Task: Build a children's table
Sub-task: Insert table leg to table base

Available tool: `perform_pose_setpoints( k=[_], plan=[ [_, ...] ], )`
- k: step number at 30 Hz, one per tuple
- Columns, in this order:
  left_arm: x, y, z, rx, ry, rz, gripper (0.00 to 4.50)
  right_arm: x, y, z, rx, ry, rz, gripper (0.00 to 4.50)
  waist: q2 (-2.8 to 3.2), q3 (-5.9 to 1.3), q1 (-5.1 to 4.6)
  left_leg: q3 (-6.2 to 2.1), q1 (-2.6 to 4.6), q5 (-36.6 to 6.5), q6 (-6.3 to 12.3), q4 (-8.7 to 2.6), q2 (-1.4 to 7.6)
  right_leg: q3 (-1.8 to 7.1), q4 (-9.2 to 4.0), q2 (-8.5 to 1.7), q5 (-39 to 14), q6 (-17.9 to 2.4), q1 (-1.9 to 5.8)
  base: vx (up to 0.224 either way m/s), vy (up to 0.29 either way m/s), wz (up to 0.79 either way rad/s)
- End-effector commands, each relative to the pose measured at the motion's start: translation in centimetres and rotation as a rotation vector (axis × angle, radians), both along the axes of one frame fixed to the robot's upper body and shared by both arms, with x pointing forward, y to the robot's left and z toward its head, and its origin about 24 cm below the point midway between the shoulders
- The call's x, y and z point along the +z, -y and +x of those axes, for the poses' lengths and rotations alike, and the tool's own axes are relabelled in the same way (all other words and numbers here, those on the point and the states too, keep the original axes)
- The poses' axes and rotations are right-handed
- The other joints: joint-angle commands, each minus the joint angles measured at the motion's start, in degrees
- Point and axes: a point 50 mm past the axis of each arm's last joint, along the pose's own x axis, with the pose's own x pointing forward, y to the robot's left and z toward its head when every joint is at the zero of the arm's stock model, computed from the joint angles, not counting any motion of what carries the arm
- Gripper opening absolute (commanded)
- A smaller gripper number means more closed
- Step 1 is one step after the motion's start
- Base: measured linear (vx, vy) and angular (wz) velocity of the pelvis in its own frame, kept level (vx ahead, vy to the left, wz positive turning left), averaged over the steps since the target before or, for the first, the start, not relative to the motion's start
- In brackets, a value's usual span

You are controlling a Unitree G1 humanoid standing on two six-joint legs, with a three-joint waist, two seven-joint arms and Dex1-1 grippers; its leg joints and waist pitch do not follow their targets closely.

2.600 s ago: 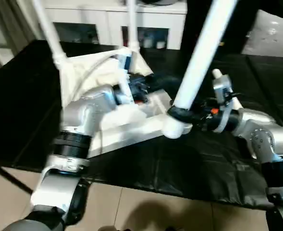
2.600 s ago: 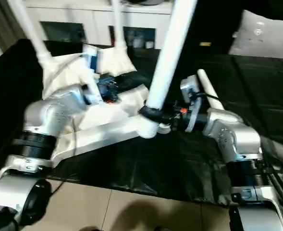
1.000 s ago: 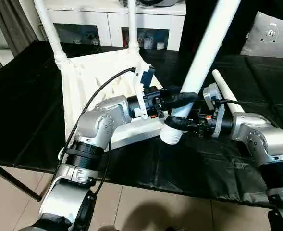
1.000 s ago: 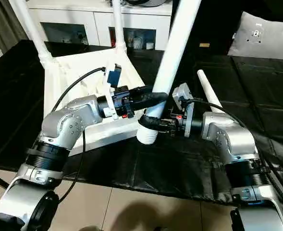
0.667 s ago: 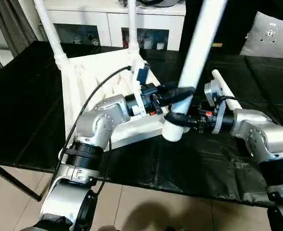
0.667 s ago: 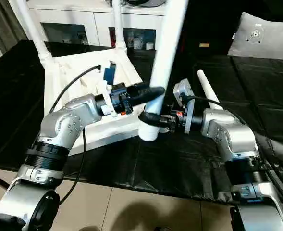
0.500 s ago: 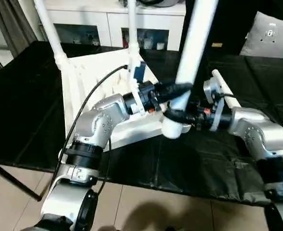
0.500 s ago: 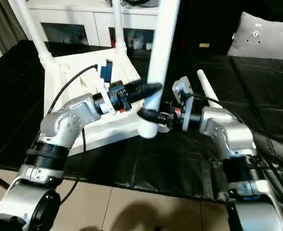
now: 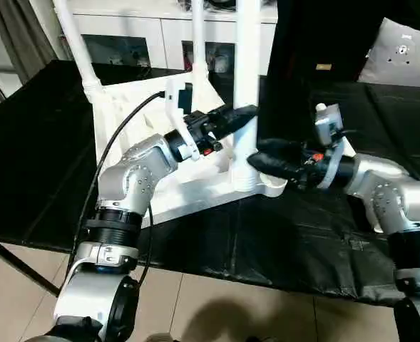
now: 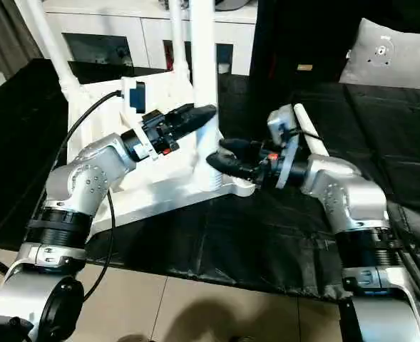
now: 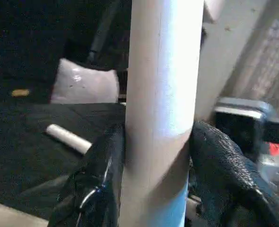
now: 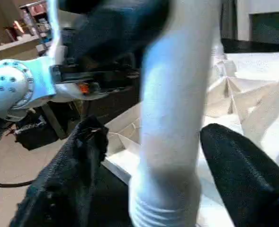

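we are on the third leg. the square white plastic table top (image 9: 135, 135) lies upside down on the black-covered work table (image 9: 38, 157), its ribbed underside facing up, with two long white tapered legs already standing in the far corner sockets: one at about 10 o'clock (image 9: 78, 50) and one at about 12 o'clock (image 9: 197, 39) of the top. the third long white round leg (image 9: 247, 78) is held upright with its foot just left of the near round corner socket (image 9: 256, 184), at about 4 o'clock of the top. it is not seated yet.

our left gripper (image 9: 244, 117) reaches in from 9 o'clock of this leg, and in the left wrist view its black fingers (image 11: 94, 175) press against both sides of the shaft (image 11: 160, 94), pinching it. our right gripper (image 9: 267, 157) comes in from 3 o'clock, low near the socket; in the right wrist view its fingers (image 12: 238, 175) are spread, standing off either side of the leg (image 12: 172, 118) without touching.

the fourth white leg (image 10: 309, 135) lies flat on the cloth, behind our right forearm.

next, we judge, the right gripper needs to close on the leg again and the foot needs bringing over the socket, before the leg is pressed or twisted in. then the right gripper can go for the lying leg.
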Motion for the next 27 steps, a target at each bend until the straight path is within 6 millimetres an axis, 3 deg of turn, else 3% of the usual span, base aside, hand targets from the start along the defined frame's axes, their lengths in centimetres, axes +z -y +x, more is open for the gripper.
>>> perform_pose_setpoints(
  k=[1, 3, 13, 27],
  plan=[
    [0.8, 0.5, -0.8, -0.063, 0.074, 0.01, 1.84, 0.6, 0.1, 0.4, 0.003, -0.007, -0.019, 3.84, -1.41, -4.74, 0.22, -0.21, -0.72, 8.09, 9.38, -3.11, 2.47, 3.59, -3.36, -3.81, -11.91, -6.76, 5.38, 0.0, 0.0, 0.0],
    [0.8, 0.8, -1.1, -0.093, 0.086, 0.015, 1.84, 0.6, 0.0, 0.4, 0.021, -0.018, -0.017, 3.84, -1.68, -4.67, 0.16, -0.07, -0.79, 7.28, 9.04, -3.07, 2.34, 3.59, -3.47, -3.74, -12.9, -6.23, 5.44, 0.0, 0.0, 0.0],
    [0.5, 1.7, -2.0, -0.152, 0.14, 0.096, 1.84, 0.7, -0.5, 0.4, 0.116, -0.033, -0.025, 3.84, -1.87, -4.65, 0.15, -0.07, -0.92, 7.02, 8.74, -3.0, 2.23, 3.58, -3.51, -3.67, -14.36, -5.0, 5.42, 0.0, 0.0, 0.0],
    [0.2, 2.3, -2.2, -0.162, 0.146, 0.109, 1.84, 0.1, -0.7, 0.3, 0.153, -0.04, -0.076, 2.58, -1.92, -4.7, 0.09, -0.06, -0.91, 7.33, 8.84, -2.92, 2.25, 3.58, -3.51, -3.61, -14.21, -4.84, 5.33, 0.0, 0.0, 0.0]
  ],
)
